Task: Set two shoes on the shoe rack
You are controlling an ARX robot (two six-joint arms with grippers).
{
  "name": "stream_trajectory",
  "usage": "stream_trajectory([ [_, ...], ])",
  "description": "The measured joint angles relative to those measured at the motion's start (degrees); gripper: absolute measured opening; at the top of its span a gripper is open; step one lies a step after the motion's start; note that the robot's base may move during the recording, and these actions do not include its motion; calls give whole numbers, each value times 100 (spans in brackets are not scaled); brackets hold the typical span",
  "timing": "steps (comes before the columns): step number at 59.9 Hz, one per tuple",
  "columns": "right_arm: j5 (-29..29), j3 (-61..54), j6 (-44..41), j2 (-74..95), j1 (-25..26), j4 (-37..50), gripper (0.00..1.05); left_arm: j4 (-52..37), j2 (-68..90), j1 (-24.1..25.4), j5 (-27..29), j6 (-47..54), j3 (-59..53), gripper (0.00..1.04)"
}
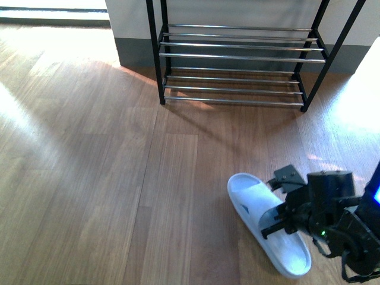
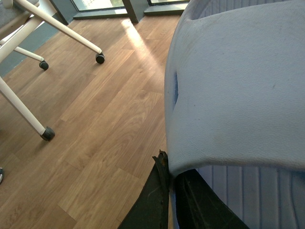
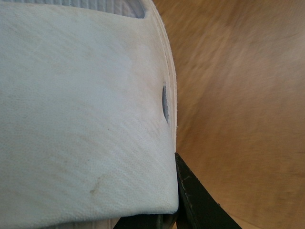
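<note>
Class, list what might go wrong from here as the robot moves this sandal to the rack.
1. The right gripper straddles only the strap of the sandal; the strap may flex and the sandal swing or slip out.
2. The rack has thin, spaced rods; a tilted sandal might catch or tip between them.

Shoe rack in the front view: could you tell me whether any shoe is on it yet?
No, the shoe rack shows only bare rods; the one sandal in view is held by the right gripper.
</note>
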State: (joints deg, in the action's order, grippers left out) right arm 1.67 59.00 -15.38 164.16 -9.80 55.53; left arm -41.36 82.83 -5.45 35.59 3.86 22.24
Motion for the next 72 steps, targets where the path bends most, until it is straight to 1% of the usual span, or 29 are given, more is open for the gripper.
stream_trajectory([
  [3,26,-293,4,-411,31,98,1,0,0,-2,0,-2,0,2],
  [12,-155,-1342,-2,-2166,4,177,1,0,0,-2,0,0,0,2],
  [19,-372,-2181,-122,-3945,-90,-111,1,0,0,0,0,0,0,2],
  [29,-649,-3268,-356,-6306,-297,-955,1,0,0,0,0,0,0,2],
  [37,-645,-3947,-507,-8592,-638,-2065,1,0,0,0,0,0,0,2],
  [41,-706,-4065,-535,-9455,-730,-2190,1,0,0,0,0,0,0,2],
  [48,-638,-4026,-538,-9759,-732,-2190,1,0,0,0,0,0,0,2],
  [72,-643,-4098,-542,-9713,-734,-2225,1,0,-2,0,0,0,-2,2],
])
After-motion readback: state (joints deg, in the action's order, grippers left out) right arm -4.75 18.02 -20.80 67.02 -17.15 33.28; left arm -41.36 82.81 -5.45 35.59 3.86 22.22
